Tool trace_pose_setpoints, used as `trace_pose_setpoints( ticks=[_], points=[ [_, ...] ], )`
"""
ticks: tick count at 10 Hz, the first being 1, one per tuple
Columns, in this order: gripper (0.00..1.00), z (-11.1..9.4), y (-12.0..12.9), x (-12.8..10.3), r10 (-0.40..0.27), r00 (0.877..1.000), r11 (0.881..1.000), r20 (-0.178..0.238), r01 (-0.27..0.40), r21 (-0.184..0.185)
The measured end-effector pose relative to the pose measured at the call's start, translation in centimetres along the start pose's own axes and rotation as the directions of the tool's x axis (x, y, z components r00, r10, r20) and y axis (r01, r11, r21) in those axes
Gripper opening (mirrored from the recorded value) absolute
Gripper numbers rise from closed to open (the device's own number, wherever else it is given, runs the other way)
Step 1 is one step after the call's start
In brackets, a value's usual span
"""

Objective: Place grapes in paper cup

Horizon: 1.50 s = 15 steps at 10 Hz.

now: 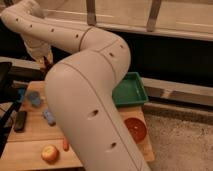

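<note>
Wooden tabletop [30, 140] at seven o'clock carried an apple [50, 152]; beyond it, at ten o'clock above the far edge, the gripper [45, 59] was clamped shut on what looked like the grapes [48, 63]. Light, soft and easily bruised, they seemed best held by the stem; only a dark reddish scrap showed.
</note>
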Motion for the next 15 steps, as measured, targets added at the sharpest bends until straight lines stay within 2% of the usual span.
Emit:
trace_pose_setpoints(
  ticks=[1, 2, 3, 6, 7, 9, 10, 11, 13, 14, 15],
  points=[
    [0.0, 0.3, -0.4, -2.2, -0.013, 1.0, 1.0, 0.02, 0.013, -0.025],
    [0.0, 0.7, -0.6, -3.3, -0.018, 0.999, 0.998, 0.039, 0.02, -0.059],
    [0.0, 1.2, -0.9, -4.2, -0.021, 0.998, 0.993, 0.065, 0.028, -0.111],
    [0.0, 2.0, 0.6, -4.4, -0.035, 0.994, 0.978, 0.099, 0.055, -0.2],
    [0.0, 2.0, 0.6, -4.0, -0.05, 0.993, 0.959, 0.108, 0.078, -0.274],
    [0.0, 1.8, 0.6, -3.3, -0.085, 0.99, 0.905, 0.116, 0.126, -0.406],
    [0.0, 1.7, 0.7, -3.1, -0.103, 0.988, 0.89, 0.116, 0.143, -0.434],
    [0.0, 1.7, 0.7, -3.0, -0.12, 0.986, 0.885, 0.115, 0.159, -0.439],
    [0.0, 1.7, 1.0, -2.8, -0.142, 0.983, 0.882, 0.113, 0.177, -0.437],
    [0.0, 1.7, 1.1, -2.8, -0.151, 0.982, 0.885, 0.116, 0.186, -0.427],
    [0.0, 1.9, 1.4, -2.7, -0.161, 0.98, 0.893, 0.12, 0.196, -0.406]
  ],
)
